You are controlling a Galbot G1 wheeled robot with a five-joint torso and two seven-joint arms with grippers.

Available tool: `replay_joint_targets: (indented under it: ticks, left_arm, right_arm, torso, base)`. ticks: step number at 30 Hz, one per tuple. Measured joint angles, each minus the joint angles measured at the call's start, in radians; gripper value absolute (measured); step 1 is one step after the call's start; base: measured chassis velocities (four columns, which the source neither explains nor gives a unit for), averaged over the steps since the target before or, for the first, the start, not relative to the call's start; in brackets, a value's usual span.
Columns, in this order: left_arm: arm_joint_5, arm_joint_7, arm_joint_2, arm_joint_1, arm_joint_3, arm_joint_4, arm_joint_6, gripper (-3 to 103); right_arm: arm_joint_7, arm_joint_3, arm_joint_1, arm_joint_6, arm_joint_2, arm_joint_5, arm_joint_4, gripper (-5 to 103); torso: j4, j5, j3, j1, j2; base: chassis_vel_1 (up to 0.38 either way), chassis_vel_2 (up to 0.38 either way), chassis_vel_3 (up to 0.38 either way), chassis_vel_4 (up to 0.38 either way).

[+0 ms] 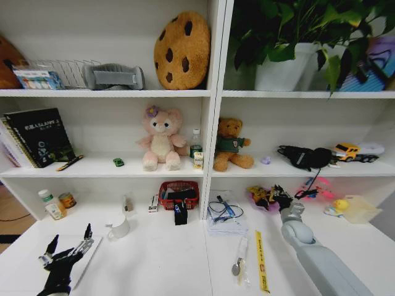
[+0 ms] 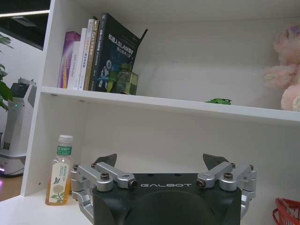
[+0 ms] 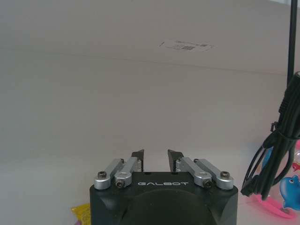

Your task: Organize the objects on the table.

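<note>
Your left claw hovers released over the laptop, counter at 7 o'clock; right claw nearly clenched, empty, at 3.

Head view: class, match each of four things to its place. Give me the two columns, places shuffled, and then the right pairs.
Things:
1. green toy car
2. cookie cushion
3. white mug
4. yellow ruler

Places:
A. top shelf, left bay
B. desk, right of the shelf's centre divider
C. middle shelf, beside the pink plush
D. desk, beside the left claw

Pairs: 1-C, 2-A, 3-D, 4-B
</note>
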Motion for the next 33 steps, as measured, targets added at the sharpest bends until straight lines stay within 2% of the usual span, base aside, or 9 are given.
replay_joint_targets:
  ticks: [1,4,7,8,12,16,20,28,33]
  left_arm:
    - [0.000,0.000,0.000,0.000,0.000,0.000,0.000,100]
    - [0.000,0.000,0.000,-0.001,0.001,0.000,0.000,100]
    - [0.000,0.000,-0.001,-0.001,0.003,-0.003,0.000,100]
    - [0.000,0.000,-0.001,-0.001,0.003,-0.003,0.000,100]
    - [0.001,0.001,-0.007,0.000,0.006,-0.009,0.000,100]
    - [0.003,0.000,-0.011,0.004,0.007,-0.010,-0.003,100]
    - [0.005,-0.011,-0.006,0.007,0.000,0.000,-0.004,100]
    - [0.000,-0.032,0.013,0.009,-0.034,0.022,-0.008,100]
    - [-0.024,-0.018,0.023,0.023,-0.054,0.024,-0.025,100]
  right_arm:
    - [0.000,0.000,0.000,0.000,0.000,0.000,0.000,28]
    - [0.001,0.014,-0.024,0.006,0.000,-0.002,0.019,38]
    - [0.011,0.053,-0.117,0.013,-0.007,-0.013,0.115,55]
    - [0.011,0.053,-0.117,0.013,-0.007,-0.013,0.115,55]
    - [0.010,0.098,-0.267,0.039,-0.008,-0.068,0.229,71]
    - [0.005,0.174,-0.426,0.064,0.000,-0.093,0.374,88]
    - [-0.003,0.232,-0.540,0.085,0.011,-0.109,0.456,97]
    - [-0.039,0.372,-0.765,0.150,0.058,-0.166,0.642,100]
    - [-0.065,0.429,-0.914,0.233,0.148,-0.224,0.744,100]
  torso:
    - [0.0000,0.0000,0.000,0.000,0.000]
    - [0.0000,-0.0001,0.000,0.000,0.000]
    - [0.0003,-0.0003,0.000,0.000,0.000]
    - [0.0003,-0.0003,0.000,0.000,0.000]
    - [-0.0006,0.0005,0.000,0.000,0.000]
    - [0.0002,-0.0001,0.000,0.000,0.000]
    - [-0.0003,0.0000,0.000,0.000,0.000]
    - [0.0001,-0.0005,0.000,0.000,0.000]
    - [-0.0002,-0.0002,0.000,0.000,0.000]
  base:
    - [0.000,0.000,0.000,0.000]
    - [0.000,0.000,0.000,0.000]
    - [0.000,0.000,0.000,0.000]
    - [0.000,0.000,0.000,0.000]
    - [0.000,0.000,0.000,0.000]
    - [0.000,0.000,0.000,0.000]
    - [0.000,0.000,0.000,0.000]
    - [0.000,0.000,0.000,0.000]
    - [0.000,0.000,0.000,0.000]
